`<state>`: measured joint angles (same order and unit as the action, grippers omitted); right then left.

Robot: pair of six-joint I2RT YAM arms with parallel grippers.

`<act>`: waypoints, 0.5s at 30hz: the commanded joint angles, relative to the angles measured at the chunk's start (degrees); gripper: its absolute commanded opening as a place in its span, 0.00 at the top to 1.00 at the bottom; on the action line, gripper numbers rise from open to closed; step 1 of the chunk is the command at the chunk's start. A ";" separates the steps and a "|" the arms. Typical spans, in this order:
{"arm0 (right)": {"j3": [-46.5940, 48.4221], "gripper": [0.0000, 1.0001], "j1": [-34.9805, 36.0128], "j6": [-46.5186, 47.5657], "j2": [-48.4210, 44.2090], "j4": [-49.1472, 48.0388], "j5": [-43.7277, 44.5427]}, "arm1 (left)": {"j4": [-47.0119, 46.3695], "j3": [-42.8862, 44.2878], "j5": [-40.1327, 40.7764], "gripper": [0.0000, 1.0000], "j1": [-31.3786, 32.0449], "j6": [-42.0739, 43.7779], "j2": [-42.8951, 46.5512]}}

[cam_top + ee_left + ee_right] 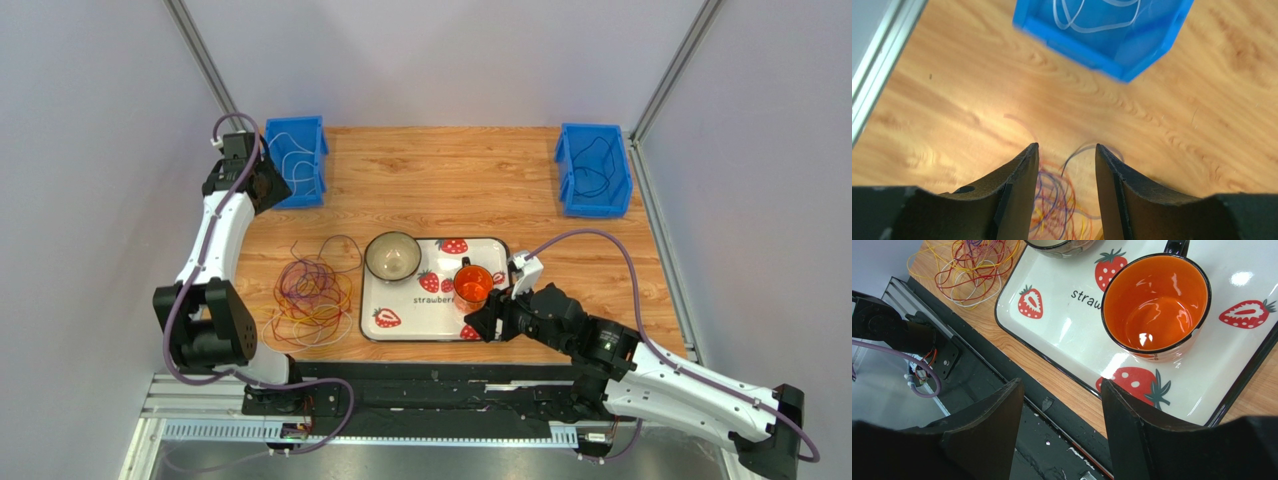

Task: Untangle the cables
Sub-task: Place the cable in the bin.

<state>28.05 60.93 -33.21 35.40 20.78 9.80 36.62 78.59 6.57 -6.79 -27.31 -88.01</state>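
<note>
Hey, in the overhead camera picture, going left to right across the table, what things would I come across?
tangled cables → bowl → orange mug → right blue bin

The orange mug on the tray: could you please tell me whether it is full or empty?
Empty: the right wrist view looks down into the orange mug, and its bare, glossy bottom shows with nothing inside.
</note>
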 commanded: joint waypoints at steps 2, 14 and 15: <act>1.04 0.38 0.07 -0.10 -1.47 -0.56 -0.84 | 0.30 -9.75 -1.64 0.47 -0.16 -2.48 10.30; 0.77 0.38 -0.11 -0.10 -1.39 -1.53 -1.98 | 2.84 -23.47 -1.74 0.48 9.41 -0.46 24.63; 0.77 0.38 -0.02 -0.19 -1.21 -1.79 -2.07 | 3.10 -24.09 -1.39 0.48 10.47 -1.07 24.64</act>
<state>28.05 60.93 -33.21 34.30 20.75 8.38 38.59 56.62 4.56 -0.99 -28.27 -65.49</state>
